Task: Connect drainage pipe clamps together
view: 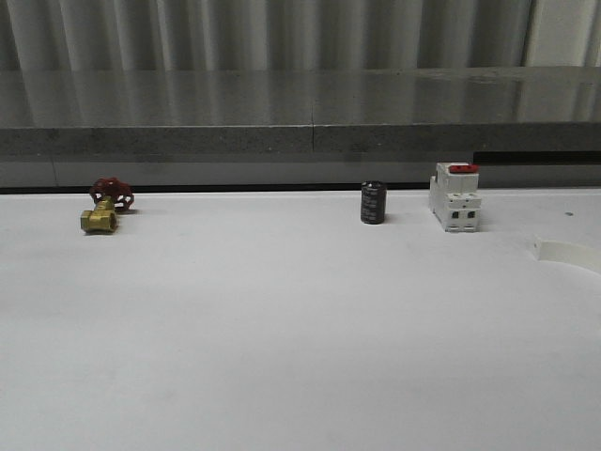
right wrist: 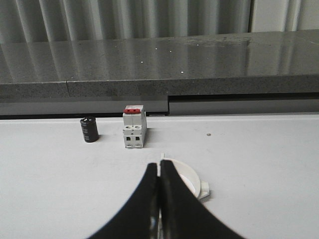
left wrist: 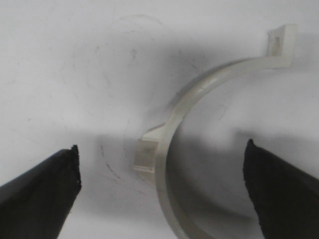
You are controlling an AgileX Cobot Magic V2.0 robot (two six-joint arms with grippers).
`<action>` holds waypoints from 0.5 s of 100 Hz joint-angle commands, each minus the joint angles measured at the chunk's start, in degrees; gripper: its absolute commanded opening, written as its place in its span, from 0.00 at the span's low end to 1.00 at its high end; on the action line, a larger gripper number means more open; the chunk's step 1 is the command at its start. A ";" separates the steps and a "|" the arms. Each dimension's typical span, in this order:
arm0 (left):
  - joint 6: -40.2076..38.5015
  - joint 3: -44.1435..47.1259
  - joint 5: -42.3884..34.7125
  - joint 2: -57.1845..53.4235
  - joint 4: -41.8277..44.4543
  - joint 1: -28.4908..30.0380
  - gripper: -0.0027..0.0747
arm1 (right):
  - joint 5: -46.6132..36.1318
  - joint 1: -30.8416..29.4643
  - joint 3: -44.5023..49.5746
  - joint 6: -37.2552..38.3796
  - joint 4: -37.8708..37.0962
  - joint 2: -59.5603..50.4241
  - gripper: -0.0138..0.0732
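We judge the thin white clamp half (left wrist: pixel 172 124) light and springy, best pinched mid-band; left gripper (left wrist: pixel 162 186) spread wide above it, right gripper (right wrist: pixel 159 199) clenched, apparently empty.

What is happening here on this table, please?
A two-armed robot is working on white plastic half-ring pipe clamps. The left gripper is open, its fingers on either side of one white semicircular clamp lying flat on the white table. The right gripper is shut, with the other white clamp on the table just beyond its tips. Neither clamp is lifted or joined yet. A brass valve with a red handle, a black cylinder and a white breaker with a red switch stand behind.
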 commanded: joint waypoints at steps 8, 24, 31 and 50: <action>0.10 -1.54 -1.37 -0.86 -0.13 0.11 0.86 | -4.99 -0.35 -0.92 -0.49 -0.01 -1.14 0.08; 0.10 -1.54 -1.26 0.12 -0.44 0.11 0.86 | -4.99 -0.35 -0.92 -0.49 -0.01 -1.14 0.08; 0.10 -1.54 -1.39 0.12 -0.44 0.11 0.86 | -4.99 -0.35 -0.92 -0.49 -0.01 -1.14 0.08; 0.10 -1.54 -1.39 0.12 -0.44 0.11 0.64 | -4.99 -0.35 -0.92 -0.49 -0.01 -1.14 0.08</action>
